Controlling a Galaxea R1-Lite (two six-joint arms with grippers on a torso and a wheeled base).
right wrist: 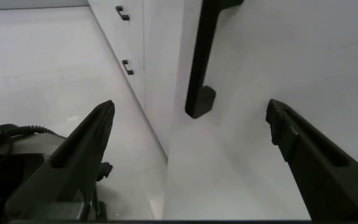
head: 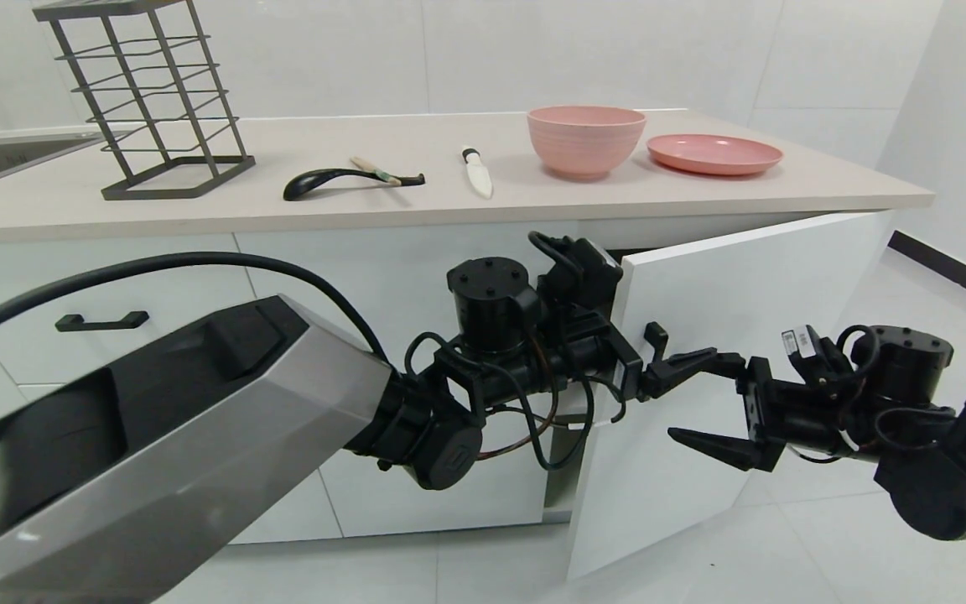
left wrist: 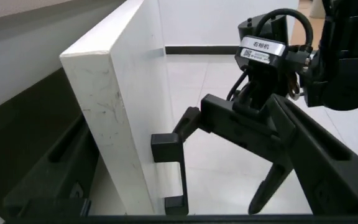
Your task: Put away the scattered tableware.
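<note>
Head view: the pale matte counter (head: 198, 205) holds one ribbed pink bowl (head: 585, 139), one flat pink plate (head: 714, 154), one glossy black spoon (head: 325, 179), one white-bladed knife (head: 477, 173) and one black wire rack (head: 148, 96). The left gripper (head: 621, 331) reaches level to the open cabinet door (head: 743, 285).

Left wrist view: its fingers (left wrist: 334, 168) straddle the door's edge, spread apart and holding nothing.

Right wrist view: the right gripper (right wrist: 190, 107) gapes wide and empty, with the black bar handle (right wrist: 199, 56) between its tapered fingers.

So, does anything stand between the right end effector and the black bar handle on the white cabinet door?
Nothing visible does. The right end effector, open, faces the black bar handle on the partly open white cabinet door at close range, with only a bare gap between them.
</note>
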